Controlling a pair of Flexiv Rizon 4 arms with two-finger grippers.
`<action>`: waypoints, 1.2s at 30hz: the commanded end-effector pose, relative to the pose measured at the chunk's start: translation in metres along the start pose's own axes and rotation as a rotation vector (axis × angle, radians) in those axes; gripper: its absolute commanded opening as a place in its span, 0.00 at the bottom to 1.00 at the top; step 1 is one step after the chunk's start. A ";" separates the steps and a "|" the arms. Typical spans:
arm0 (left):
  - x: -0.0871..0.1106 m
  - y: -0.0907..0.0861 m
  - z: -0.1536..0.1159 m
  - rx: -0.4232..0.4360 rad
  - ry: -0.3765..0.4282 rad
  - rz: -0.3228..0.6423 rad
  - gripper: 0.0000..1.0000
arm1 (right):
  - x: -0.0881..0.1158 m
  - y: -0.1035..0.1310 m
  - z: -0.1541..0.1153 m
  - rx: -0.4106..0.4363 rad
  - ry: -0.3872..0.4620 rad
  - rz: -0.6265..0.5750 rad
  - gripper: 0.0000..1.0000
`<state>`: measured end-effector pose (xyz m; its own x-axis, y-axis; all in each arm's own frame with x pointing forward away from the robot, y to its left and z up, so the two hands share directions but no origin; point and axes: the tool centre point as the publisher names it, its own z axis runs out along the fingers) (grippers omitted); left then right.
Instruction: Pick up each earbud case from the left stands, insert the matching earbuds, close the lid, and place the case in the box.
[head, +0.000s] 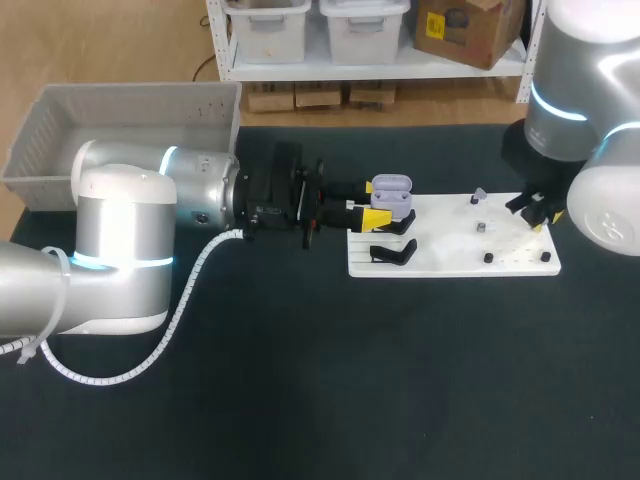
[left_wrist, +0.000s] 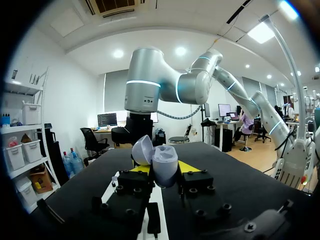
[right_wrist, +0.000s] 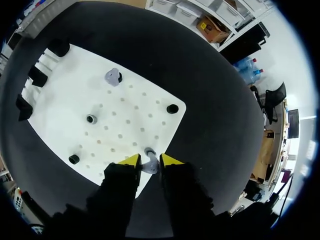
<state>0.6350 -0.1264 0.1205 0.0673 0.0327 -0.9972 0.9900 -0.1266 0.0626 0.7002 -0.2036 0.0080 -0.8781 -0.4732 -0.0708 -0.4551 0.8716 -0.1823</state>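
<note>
Head view: left arm comes in from the left and lies low across the black tabletop. The left end effector is at the far-left corner of the white board. It's clenched on the earbud case, one yellow tip on each side. The case is lavender, its lid hinged open, and it sits over the rear one of the black stands. Can't tell if it's touching that stand. The front stand has nothing on it. The grey box is at the far left of the tabletop, well apart from the board.

Left wrist view: the case is squeezed between the fingers of the left end effector. Its lid is tipped back and the sockets are visible. The right arm is beyond it.

Right wrist view: the right end effector points down at the board's edge. Its fingers are nearly together, grasping a small lavender earbud that both tips touch. A second earbud stands further in on the board, well apart from the first. There's a small grey peg between the two earbuds and black pegs near the board's edges. The stands are at the far end.

Head view: the right end effector is at the board's right edge. The second earbud is to its left.
</note>
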 end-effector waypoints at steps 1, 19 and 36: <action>0.001 -0.001 0.000 -0.005 -0.002 0.003 0.00 | 0.000 0.001 0.001 0.010 -0.006 0.004 0.10; 0.001 -0.001 0.000 -0.005 -0.002 0.003 0.00 | 0.014 0.009 -0.080 0.050 -0.013 0.107 0.00; 0.001 -0.001 0.000 -0.005 -0.002 0.003 0.00 | 0.022 0.044 -0.125 0.037 0.122 0.200 0.00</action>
<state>0.6349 -0.1263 0.1206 0.0672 0.0328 -0.9972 0.9900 -0.1267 0.0625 0.6409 -0.1609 0.1179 -0.9620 -0.2731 0.0018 -0.2673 0.9399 -0.2125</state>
